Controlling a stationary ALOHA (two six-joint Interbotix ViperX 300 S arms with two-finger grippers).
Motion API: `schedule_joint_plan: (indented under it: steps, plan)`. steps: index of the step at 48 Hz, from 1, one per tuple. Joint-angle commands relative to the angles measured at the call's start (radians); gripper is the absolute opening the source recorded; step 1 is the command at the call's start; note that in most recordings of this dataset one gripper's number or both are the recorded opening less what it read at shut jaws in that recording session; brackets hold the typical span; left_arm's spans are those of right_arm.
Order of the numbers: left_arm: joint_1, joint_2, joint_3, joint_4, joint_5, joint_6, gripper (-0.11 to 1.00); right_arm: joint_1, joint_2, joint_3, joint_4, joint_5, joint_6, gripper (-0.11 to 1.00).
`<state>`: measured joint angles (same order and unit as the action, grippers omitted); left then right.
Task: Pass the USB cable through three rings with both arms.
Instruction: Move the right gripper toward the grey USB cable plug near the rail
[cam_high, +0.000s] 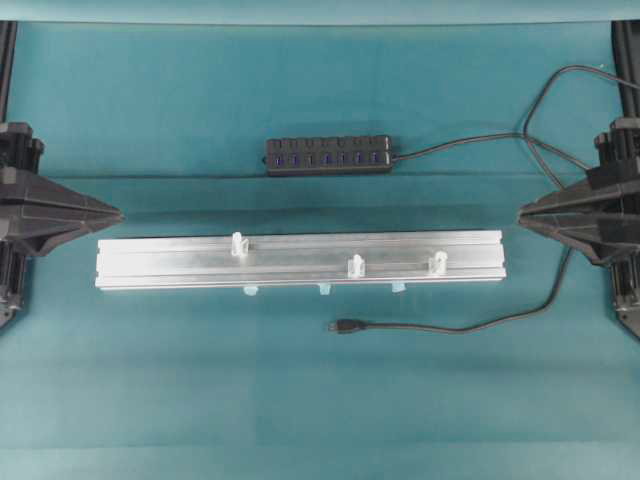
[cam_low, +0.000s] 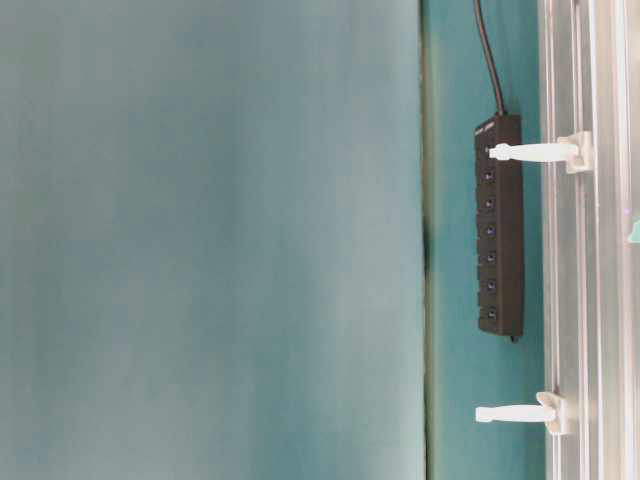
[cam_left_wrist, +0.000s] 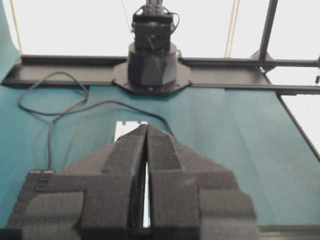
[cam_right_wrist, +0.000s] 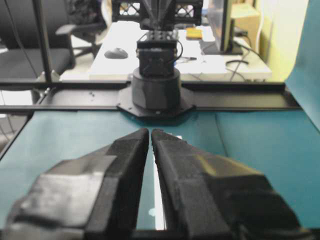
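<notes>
The USB cable (cam_high: 450, 327) lies loose on the teal cloth in front of the rail, its plug (cam_high: 345, 326) pointing left. The three rings (cam_high: 238, 244) (cam_high: 353, 266) (cam_high: 437, 264) stand upright on the long silver rail (cam_high: 300, 272); two rings (cam_low: 530, 152) (cam_low: 515, 413) show in the table-level view. My left gripper (cam_high: 118, 213) hovers just off the rail's left end, shut and holding nothing (cam_left_wrist: 147, 127). Off the rail's right end, my right gripper (cam_high: 521, 212) is shut too, with nothing between its fingers (cam_right_wrist: 150, 131).
A black multi-port hub (cam_high: 328, 155) lies behind the rail, its cable running off to the right. Small pale blue tabs (cam_high: 323, 289) stick out along the rail's front edge. The cable loops near the right arm's base (cam_high: 560, 100).
</notes>
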<state>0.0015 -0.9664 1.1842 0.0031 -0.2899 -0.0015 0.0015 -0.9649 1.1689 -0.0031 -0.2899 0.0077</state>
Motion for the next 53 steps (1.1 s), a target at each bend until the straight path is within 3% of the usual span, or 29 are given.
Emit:
schedule_joint_plan:
  steps: [1,8,17,24,31,37,43,48,53]
  plan:
    - [-0.002,0.009,-0.083,0.005,0.002,-0.046,0.02,0.005,0.000,-0.032,0.014,-0.005,0.009,0.00]
    - [0.005,0.046,-0.123,0.005,0.038,-0.106,0.02,0.008,0.009,-0.080,0.066,0.064,0.077,-0.09]
    - [-0.002,0.135,-0.213,0.006,0.150,-0.176,0.02,0.009,0.066,-0.164,0.066,0.259,0.167,-0.10]
    - [0.020,0.227,-0.337,0.006,0.244,-0.221,0.02,-0.005,0.135,-0.239,0.066,0.411,0.252,-0.10]
    - [0.021,0.311,-0.434,0.017,0.324,-0.222,0.02,-0.012,0.189,-0.264,0.063,0.449,0.261,-0.08]
    - [0.028,0.359,-0.451,0.017,0.334,-0.225,0.02,-0.006,0.225,-0.278,0.067,0.479,0.262,-0.05]
    - [0.028,0.388,-0.465,0.017,0.327,-0.227,0.02,-0.005,0.268,-0.308,0.067,0.552,0.262,0.08]
    - [0.028,0.400,-0.459,0.017,0.330,-0.245,0.04,-0.005,0.298,-0.334,0.066,0.589,0.261,0.30]
    - [0.029,0.405,-0.449,0.015,0.331,-0.264,0.26,-0.005,0.324,-0.348,0.063,0.604,0.253,0.60]
